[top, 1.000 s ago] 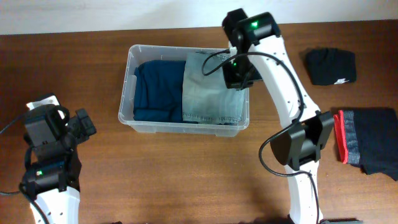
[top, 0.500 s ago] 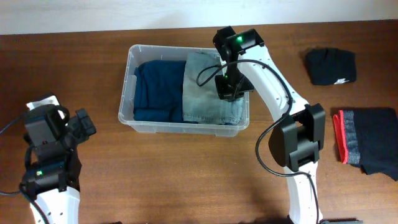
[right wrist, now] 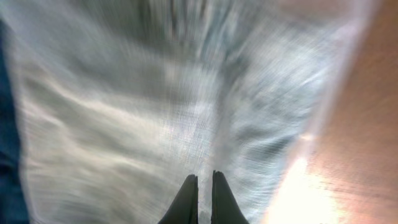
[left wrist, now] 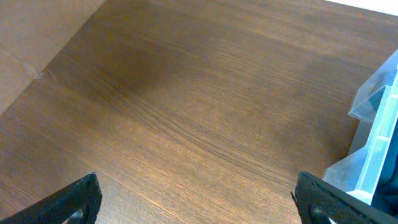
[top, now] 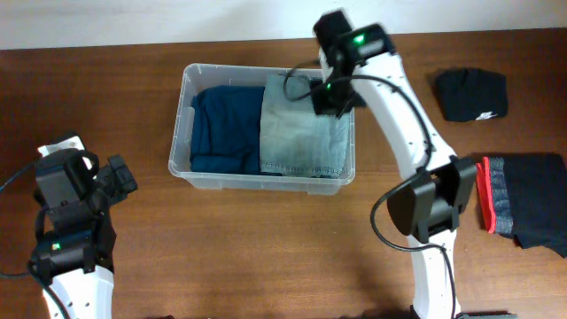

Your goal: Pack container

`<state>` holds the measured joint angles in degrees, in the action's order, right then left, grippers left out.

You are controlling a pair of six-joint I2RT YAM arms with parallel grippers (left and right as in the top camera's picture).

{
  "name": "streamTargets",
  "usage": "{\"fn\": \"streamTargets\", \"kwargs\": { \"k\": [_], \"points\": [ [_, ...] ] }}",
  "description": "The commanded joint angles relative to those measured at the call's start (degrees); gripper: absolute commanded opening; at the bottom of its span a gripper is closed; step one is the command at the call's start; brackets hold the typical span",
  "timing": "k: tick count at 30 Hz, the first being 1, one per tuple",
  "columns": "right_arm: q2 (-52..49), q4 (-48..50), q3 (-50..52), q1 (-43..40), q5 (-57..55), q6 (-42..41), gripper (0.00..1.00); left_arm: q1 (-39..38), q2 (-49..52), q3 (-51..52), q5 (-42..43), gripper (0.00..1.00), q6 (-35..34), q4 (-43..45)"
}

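Observation:
The clear plastic container [top: 182, 106] stands at the table's back middle. Inside lie a folded dark blue garment [top: 226, 128] on the left and folded light-blue jeans [top: 301, 137] on the right. My right gripper [top: 326, 99] hangs over the back right part of the jeans. In the blurred right wrist view its fingers [right wrist: 204, 180] are shut with nothing between them, just above the jeans [right wrist: 155, 112]. My left gripper [top: 120, 177] is open and empty at the left, above bare table [left wrist: 199, 199], with the container's corner [left wrist: 376, 143] to its right.
A folded black garment [top: 469, 93] lies at the back right. A folded dark garment with a red edge [top: 523, 204] lies at the right edge. The brown wooden table [top: 266, 248] runs in front of the container.
My right gripper went down toward the front of the jeans, then drew back and up toward the container's back right. The left arm has not moved.

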<state>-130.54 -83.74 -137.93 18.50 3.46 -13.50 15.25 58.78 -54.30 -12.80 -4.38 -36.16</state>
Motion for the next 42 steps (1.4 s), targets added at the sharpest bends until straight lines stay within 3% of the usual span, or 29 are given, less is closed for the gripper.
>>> {"fn": "streamTargets", "kwargs": {
  "k": [1,27,38,40,42],
  "points": [
    [0.6,0.9,-3.4,-1.8,-1.7,-0.3,0.04,0.3,0.0,0.2,0.4,1.00,-0.8,0.1],
    [-4.2,11.4,10.7,-4.2,2.1,-0.4,0.04,0.3,0.1,0.2,0.4,1.00,-0.8,0.1],
    [0.8,5.5,3.9,-4.3,1.9,-0.2,0.04,0.3,0.2,0.2,0.4,0.99,-0.8,0.1],
    [2.6,3.4,1.2,-4.5,1.7,-0.2,0.09,0.3,0.1,0.2,0.4,0.99,-0.8,0.1],
    [4.5,1.0,-1.3,-4.7,0.5,-0.2,0.27,0.3,0.1,0.2,0.4,0.99,-0.8,0.1]
  ]
}}
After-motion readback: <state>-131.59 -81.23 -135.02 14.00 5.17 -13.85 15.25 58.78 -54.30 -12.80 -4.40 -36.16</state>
